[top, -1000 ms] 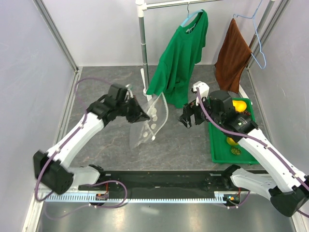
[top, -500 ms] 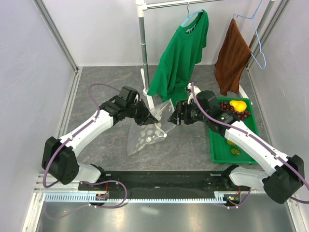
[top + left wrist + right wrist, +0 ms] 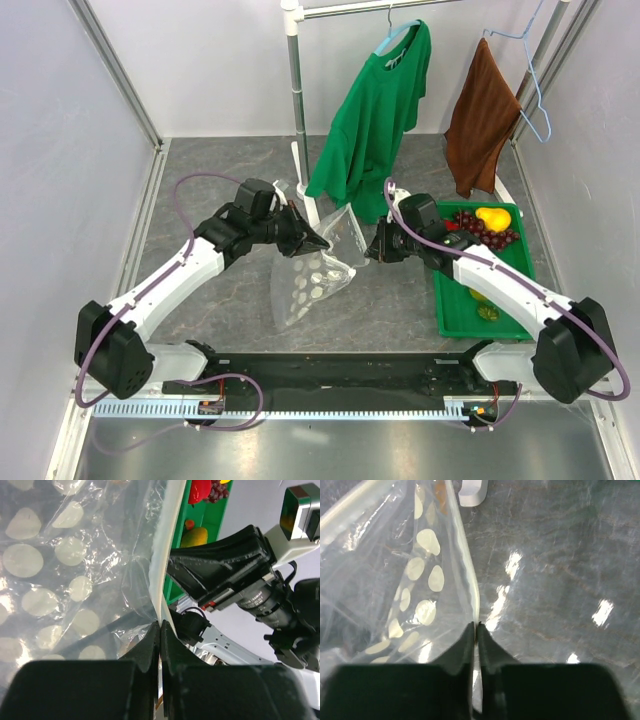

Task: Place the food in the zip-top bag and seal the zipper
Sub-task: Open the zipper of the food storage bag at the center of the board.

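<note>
Zip-top bag (image 3: 312, 275) droops over the table (image 3: 220, 190) between the left arm (image 3: 175, 275) and right arm (image 3: 500, 285), both stretched inward. The left gripper (image 3: 159, 625) and right gripper (image 3: 475, 626) each clamp tight on its zipper (image 3: 162, 580) from opposite sides.

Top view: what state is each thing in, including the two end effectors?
zip-top bag: held up between both end effectors, no food seen inside
left end effector: shut on the bag's edge
right end effector: shut on the bag's edge
food: lying on the green tray
green shirt: hanging
brown towel: hanging
</note>
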Action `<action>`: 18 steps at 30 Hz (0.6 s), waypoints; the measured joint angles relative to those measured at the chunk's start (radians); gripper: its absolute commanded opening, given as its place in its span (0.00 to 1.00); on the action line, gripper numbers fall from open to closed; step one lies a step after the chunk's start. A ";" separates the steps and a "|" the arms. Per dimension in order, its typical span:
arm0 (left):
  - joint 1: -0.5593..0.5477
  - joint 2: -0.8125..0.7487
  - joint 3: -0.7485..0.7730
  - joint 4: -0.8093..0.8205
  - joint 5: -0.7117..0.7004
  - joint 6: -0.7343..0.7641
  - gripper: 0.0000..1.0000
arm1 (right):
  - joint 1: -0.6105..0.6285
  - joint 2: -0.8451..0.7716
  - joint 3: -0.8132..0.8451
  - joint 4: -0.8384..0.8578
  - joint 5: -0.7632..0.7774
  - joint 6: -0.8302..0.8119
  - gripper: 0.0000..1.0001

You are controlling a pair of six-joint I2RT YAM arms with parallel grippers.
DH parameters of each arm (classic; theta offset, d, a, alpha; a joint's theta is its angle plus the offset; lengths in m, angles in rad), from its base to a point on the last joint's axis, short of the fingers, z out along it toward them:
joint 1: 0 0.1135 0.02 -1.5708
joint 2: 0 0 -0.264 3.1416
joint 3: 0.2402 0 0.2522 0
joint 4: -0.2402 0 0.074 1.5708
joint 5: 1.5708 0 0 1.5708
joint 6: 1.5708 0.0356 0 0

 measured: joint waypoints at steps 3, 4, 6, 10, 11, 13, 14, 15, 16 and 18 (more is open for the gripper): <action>0.008 -0.010 0.002 -0.010 -0.003 0.021 0.02 | -0.027 0.014 0.000 0.009 -0.026 -0.008 0.00; 0.014 -0.011 0.009 -0.031 -0.007 0.043 0.02 | -0.038 0.016 0.002 0.004 -0.032 -0.019 0.00; 0.033 -0.011 0.056 -0.117 -0.063 0.123 0.02 | -0.061 0.018 0.015 -0.026 -0.034 -0.053 0.00; 0.053 -0.013 0.122 -0.198 -0.167 0.261 0.02 | -0.108 0.016 0.056 -0.084 -0.041 -0.148 0.00; 0.051 -0.013 0.133 -0.212 -0.190 0.301 0.02 | -0.113 0.013 0.067 -0.089 -0.045 -0.173 0.00; 0.043 -0.013 0.139 -0.233 -0.220 0.364 0.02 | -0.118 0.002 0.083 -0.098 -0.047 -0.216 0.00; 0.042 -0.012 0.138 -0.247 -0.238 0.396 0.02 | -0.121 -0.005 0.089 -0.102 -0.050 -0.235 0.00; 0.042 -0.010 0.138 -0.255 -0.243 0.413 0.02 | -0.121 -0.010 0.097 -0.107 -0.059 -0.255 0.00; 0.042 -0.009 0.138 -0.261 -0.243 0.430 0.02 | -0.121 -0.011 0.102 -0.112 -0.067 -0.268 0.06; 0.043 -0.006 0.138 -0.266 -0.235 0.449 0.02 | -0.123 -0.011 0.117 -0.131 -0.086 -0.298 0.18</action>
